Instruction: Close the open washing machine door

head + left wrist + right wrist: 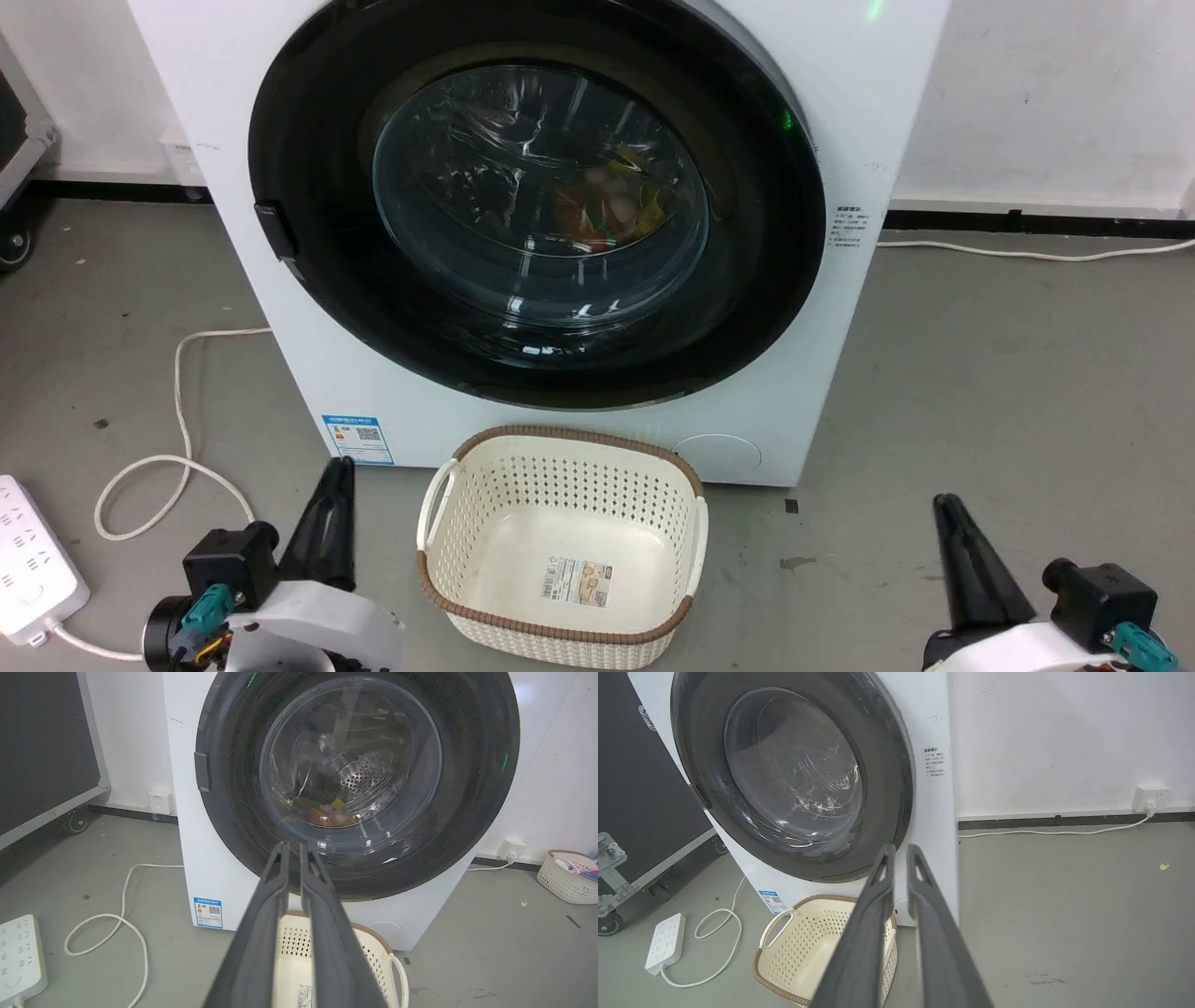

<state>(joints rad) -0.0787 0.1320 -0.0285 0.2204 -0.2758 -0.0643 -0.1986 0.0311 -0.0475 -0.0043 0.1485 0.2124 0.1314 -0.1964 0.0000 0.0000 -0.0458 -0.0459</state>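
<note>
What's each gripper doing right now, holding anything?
left gripper: closed, fingers nearly together, holding nothing.
right gripper: closed, fingers nearly together, holding nothing.

Blue sticker (358, 439) on the washing machine (794, 401): illegible

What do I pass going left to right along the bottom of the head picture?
A white plastic power strip → robot's left hand with dark fingers → cream perforated plastic basket → robot's right hand with dark fingers.
</note>
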